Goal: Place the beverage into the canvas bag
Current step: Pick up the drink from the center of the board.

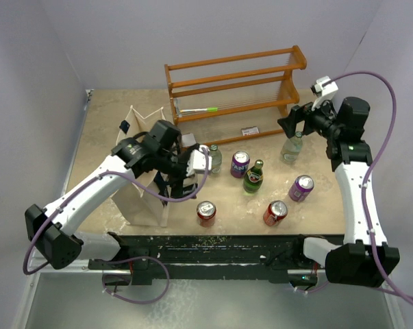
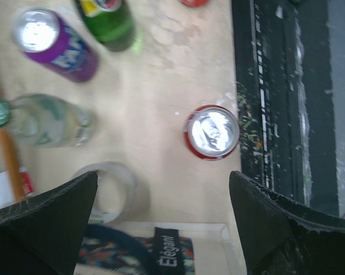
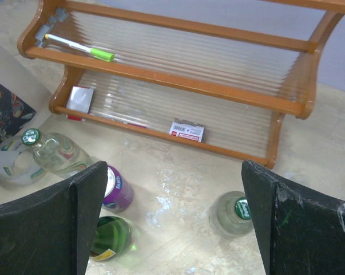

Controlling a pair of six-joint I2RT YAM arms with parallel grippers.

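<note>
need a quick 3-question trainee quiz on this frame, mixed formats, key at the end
1. True or false: the left gripper and right gripper are both open.
2. How many red cans does the top view show? A one, B two, C four.
3. Fill in: the green-capped pen lies on the ____.
Key: 1 true; 2 B; 3 wooden rack.

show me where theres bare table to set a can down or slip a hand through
Most bare table: the far left corner, left of bag and rack. A smaller gap: between left red can and right red can, in front of the green bottle. Crowded: mid-table, where a clear bottle, a purple can and the green bottle stand close.
</note>
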